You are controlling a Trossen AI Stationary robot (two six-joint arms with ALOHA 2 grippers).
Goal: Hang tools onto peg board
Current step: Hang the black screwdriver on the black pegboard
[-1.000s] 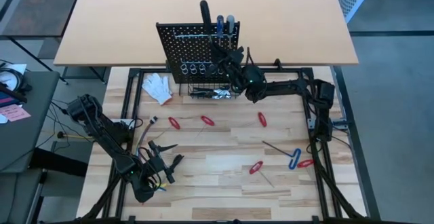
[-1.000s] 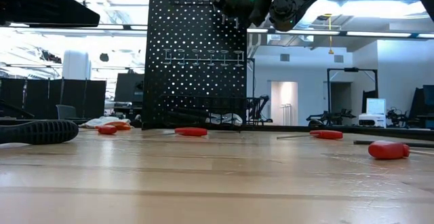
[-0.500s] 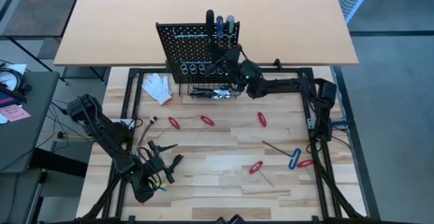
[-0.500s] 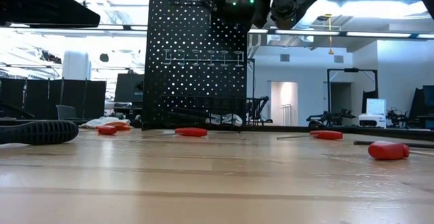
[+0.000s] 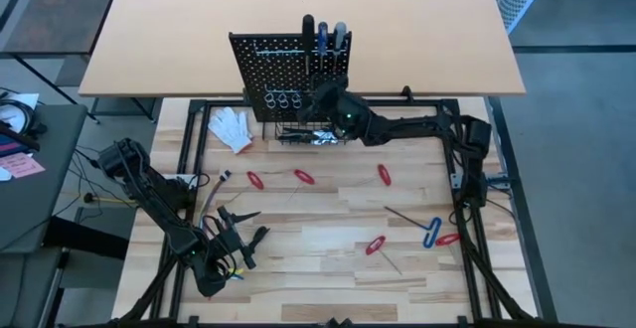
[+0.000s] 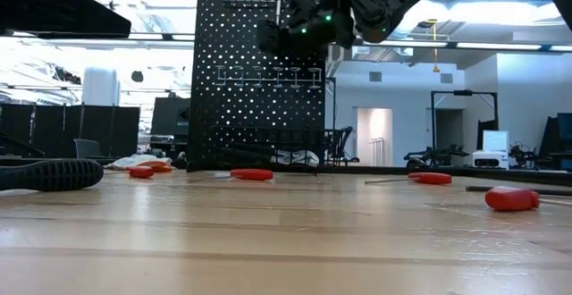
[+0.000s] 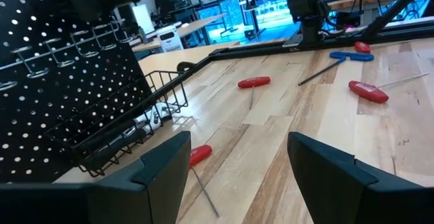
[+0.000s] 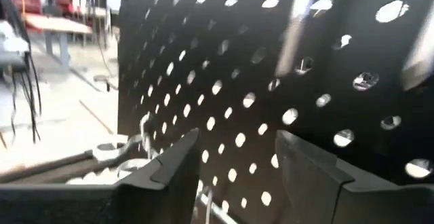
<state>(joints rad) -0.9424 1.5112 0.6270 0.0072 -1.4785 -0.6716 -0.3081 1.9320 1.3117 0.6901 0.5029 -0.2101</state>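
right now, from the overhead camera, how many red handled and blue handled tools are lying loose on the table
red-handled tools: 5
blue T-handled hex key: 1
total: 6
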